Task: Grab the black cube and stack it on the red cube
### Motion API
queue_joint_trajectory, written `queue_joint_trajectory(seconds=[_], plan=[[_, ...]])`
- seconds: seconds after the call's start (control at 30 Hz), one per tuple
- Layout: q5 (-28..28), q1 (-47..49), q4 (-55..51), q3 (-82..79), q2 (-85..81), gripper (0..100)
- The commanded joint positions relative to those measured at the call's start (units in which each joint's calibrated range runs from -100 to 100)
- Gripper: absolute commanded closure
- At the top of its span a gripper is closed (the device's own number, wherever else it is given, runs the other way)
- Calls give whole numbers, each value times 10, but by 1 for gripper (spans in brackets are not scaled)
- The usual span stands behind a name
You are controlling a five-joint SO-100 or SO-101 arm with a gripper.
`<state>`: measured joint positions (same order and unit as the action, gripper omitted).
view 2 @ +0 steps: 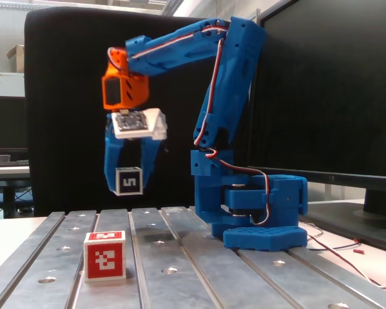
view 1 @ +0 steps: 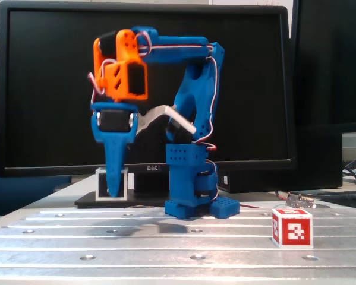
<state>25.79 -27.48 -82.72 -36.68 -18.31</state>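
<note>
Black cube [view 2: 129, 181], white "5" facing out, held upright above table; red cube [view 2: 104, 255] rested on slats, well apart.

Two fixed cameras, both low, near worktop [view 1: 225, 243] height, close in. One faces the arm [view 1: 189, 119] head-on, a monitor [view 1: 249, 89] behind it, the red cube [view 1: 292, 227] at right. The other looks from the side, along the worktop [view 2: 199, 270] slots. Shared: arm [view 2: 234, 129], red cube [view 2: 104, 255], lifted black cube [view 2: 129, 181].

A white "5" marks the black cube [view 2: 129, 181].
</note>
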Motion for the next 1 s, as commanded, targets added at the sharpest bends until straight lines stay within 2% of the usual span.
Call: queue_joint_trajectory(seconds=[0.0, 0.3, 0.67, 0.97], plan=[[-47, 71, -34, 52, -9, 82], [-184, 242, -78, 126, -2, 82], [-337, 452, -74, 120, -2, 81], [-422, 571, -72, 119, 24, 81]])
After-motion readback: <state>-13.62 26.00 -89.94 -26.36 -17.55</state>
